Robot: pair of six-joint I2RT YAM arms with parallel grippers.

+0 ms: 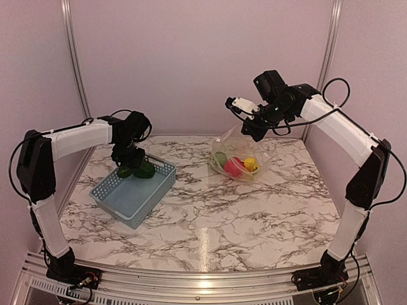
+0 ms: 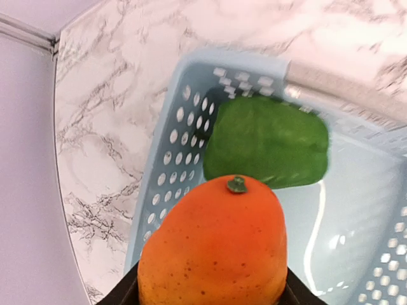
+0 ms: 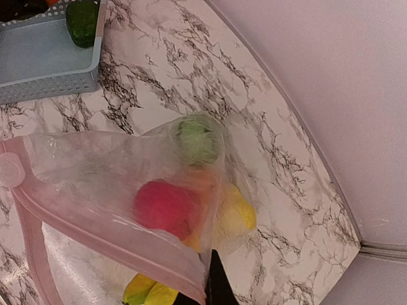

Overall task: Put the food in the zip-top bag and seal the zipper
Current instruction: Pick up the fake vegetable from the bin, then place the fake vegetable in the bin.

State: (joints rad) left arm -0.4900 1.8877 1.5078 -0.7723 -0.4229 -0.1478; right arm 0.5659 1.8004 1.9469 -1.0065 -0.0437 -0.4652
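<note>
Top external: my left gripper (image 1: 129,162) hangs over the basket (image 1: 137,200) at centre-left, while my right gripper (image 1: 251,132) holds the zip-top bag (image 1: 238,159) up by its mouth at upper right, with fruit pooled low inside. Left wrist: I am pinching an orange fruit (image 2: 213,248) above the green piece (image 2: 267,149), the gripper itself nearly cut off at the bottom edge, and the glossy fruit could squirt free. Right wrist: the zipper (image 3: 95,223) runs across the lower left with the apple (image 3: 162,206) behind it, my jaws are barely visible but seem to nip the rim, and the thin film might slip and narrow the mouth.
</note>
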